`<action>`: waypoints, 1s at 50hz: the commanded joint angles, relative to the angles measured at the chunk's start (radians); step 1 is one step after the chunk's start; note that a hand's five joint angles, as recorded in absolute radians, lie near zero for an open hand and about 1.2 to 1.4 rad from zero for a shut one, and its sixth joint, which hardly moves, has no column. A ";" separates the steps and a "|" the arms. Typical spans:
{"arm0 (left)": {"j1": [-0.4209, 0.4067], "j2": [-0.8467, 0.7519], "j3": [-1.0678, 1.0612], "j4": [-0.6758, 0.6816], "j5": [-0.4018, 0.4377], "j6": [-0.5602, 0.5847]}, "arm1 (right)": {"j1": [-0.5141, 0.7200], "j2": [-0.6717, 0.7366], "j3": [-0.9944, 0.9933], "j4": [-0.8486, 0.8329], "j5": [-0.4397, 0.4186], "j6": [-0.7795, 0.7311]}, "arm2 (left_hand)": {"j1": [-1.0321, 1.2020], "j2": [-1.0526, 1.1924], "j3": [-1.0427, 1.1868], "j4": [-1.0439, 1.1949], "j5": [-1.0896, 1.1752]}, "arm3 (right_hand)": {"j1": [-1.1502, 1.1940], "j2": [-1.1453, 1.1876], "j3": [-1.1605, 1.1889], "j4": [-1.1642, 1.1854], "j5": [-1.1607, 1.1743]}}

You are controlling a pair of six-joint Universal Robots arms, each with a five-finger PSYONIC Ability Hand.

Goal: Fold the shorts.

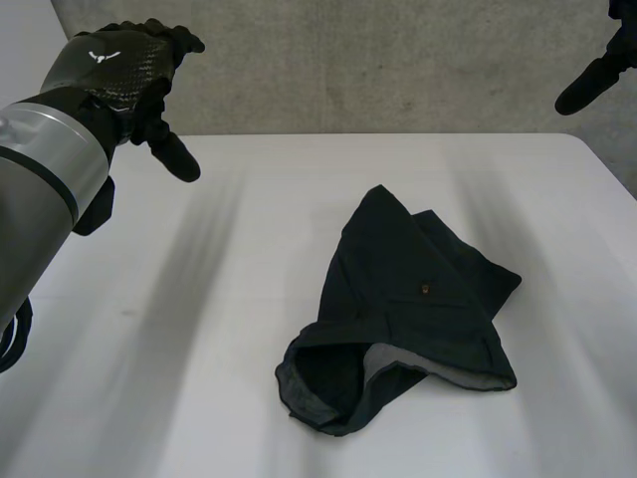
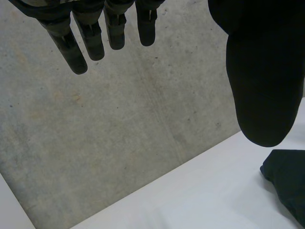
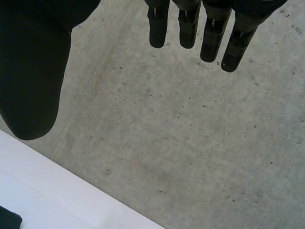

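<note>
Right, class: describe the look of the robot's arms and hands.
The left arm is a grey cylinder with a pale silver band at the wrist. The left hand is black, woven-patterned on its back, with a small white logo. The right hand is black too; its fingers are slim, round-tipped rods.

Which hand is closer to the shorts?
Probably the right hand, narrowly. The shorts lie right of the table's middle; the right hand hangs beyond their far right, the left hand beyond their far left, neither touching.
</note>
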 commanded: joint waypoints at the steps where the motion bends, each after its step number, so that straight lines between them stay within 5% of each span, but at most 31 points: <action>1: -0.010 0.007 -0.007 -0.022 0.010 0.009 | 0.004 0.003 0.008 0.002 -0.016 -0.005 | -0.005 -0.004 -0.007 -0.007 -0.033 | -0.031 -0.050 -0.037 -0.063 -0.073; 10: -0.076 -0.048 -0.088 -0.096 0.015 0.002 | 0.004 0.005 0.146 -0.012 -0.086 -0.154 | -0.011 -0.010 -0.013 -0.013 -0.039 | -0.031 -0.050 -0.037 -0.063 -0.073; 17: -0.252 -0.148 -0.251 0.047 0.011 -0.004 | -0.007 0.019 0.342 -0.085 -0.160 -0.199 | 0.004 0.005 0.001 0.002 -0.024 | -0.031 -0.050 -0.037 -0.063 -0.073; 28: -0.294 -0.356 -0.286 0.225 0.010 -0.025 | -0.015 0.029 0.677 -0.354 -0.189 -0.200 | 0.095 0.095 0.092 0.092 0.066 | -0.031 -0.050 -0.037 -0.063 -0.073; 33: -0.297 -0.441 -0.234 0.242 0.002 -0.025 | -0.012 0.034 0.738 -0.431 -0.190 -0.203 | 0.464 0.464 0.461 0.461 0.435 | -0.031 -0.050 -0.037 -0.063 -0.073; 34: -0.297 -0.458 -0.211 0.252 -0.016 -0.024 | -0.010 0.035 0.741 -0.435 -0.190 -0.203 | 0.912 0.913 0.910 0.910 0.884 | -0.031 -0.050 -0.037 -0.063 -0.073; 36: -0.289 -0.464 -0.188 0.268 -0.054 -0.025 | -0.010 0.042 0.744 -0.438 -0.190 -0.203 | 1.204 1.204 1.201 1.201 1.175 | -0.031 -0.050 -0.037 -0.063 -0.073; 42: -0.195 -0.417 -0.127 0.359 -0.284 -0.008 | -0.010 0.051 0.749 -0.438 -0.190 -0.219 | 1.204 1.205 1.202 1.202 1.176 | -0.031 -0.050 -0.037 -0.063 -0.073; 50: 0.048 -0.286 -0.001 0.475 -0.291 0.137 | -0.006 0.049 0.757 -0.440 -0.194 -0.220 | 1.204 1.205 1.202 1.202 1.176 | -0.031 -0.050 -0.037 -0.063 -0.073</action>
